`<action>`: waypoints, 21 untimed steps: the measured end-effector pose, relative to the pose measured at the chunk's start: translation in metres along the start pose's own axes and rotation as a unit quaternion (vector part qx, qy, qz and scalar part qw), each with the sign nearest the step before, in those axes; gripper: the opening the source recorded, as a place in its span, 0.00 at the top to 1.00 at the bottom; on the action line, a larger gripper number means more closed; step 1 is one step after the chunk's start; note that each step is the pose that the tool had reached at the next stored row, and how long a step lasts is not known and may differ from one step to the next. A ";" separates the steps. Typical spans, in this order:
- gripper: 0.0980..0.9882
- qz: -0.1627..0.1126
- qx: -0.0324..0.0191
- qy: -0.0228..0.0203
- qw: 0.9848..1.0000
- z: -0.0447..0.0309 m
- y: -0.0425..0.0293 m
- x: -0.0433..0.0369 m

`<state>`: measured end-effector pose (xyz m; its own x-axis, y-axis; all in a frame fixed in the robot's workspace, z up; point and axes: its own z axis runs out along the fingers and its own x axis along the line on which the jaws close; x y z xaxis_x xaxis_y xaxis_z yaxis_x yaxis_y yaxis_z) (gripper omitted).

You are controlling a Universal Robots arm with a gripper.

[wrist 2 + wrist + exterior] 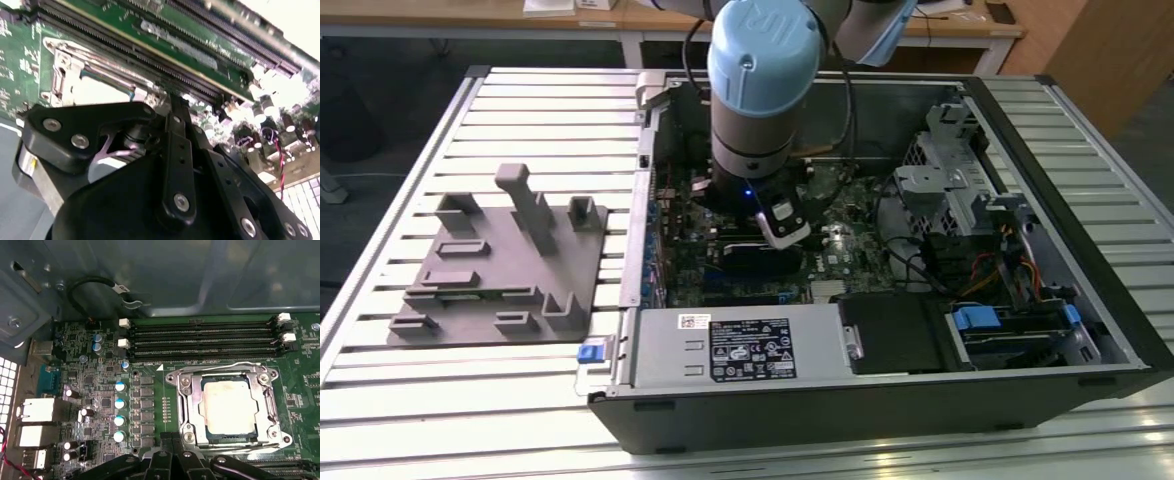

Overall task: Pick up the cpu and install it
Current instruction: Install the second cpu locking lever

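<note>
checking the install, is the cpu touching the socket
Touching. In the first wrist view the cpu lies flat inside the socket, its metal frame around all four edges.

1. The exterior view looks steeply down from beyond the open side of the computer case (881,400), taking in the whole case and the slatted table (520,100).
2. The first wrist view faces the motherboard (100,390) from close above, with the socket frame (227,407) square-on.
3. The second wrist view looks obliquely along the gripper linkage (175,165), very near that same socket frame (65,75).
4. Both wrist views share the socket frame and memory slots (205,340).
</note>
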<state>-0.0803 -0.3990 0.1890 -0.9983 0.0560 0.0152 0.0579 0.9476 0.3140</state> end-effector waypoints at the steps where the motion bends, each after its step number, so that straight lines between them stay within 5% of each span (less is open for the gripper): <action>1: 0.99 0.000 0.000 0.000 1.000 0.0005 0.0007 0.0004; 11: 0.99 0.000 0.001 0.000 1.000 -0.0021 0.0023 0.0011; 21: 0.99 0.000 0.001 0.000 1.000 -0.0171 0.0072 0.0016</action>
<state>-0.0815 -0.3974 0.2075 -0.9983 0.0560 0.0151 0.0579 0.9483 0.3121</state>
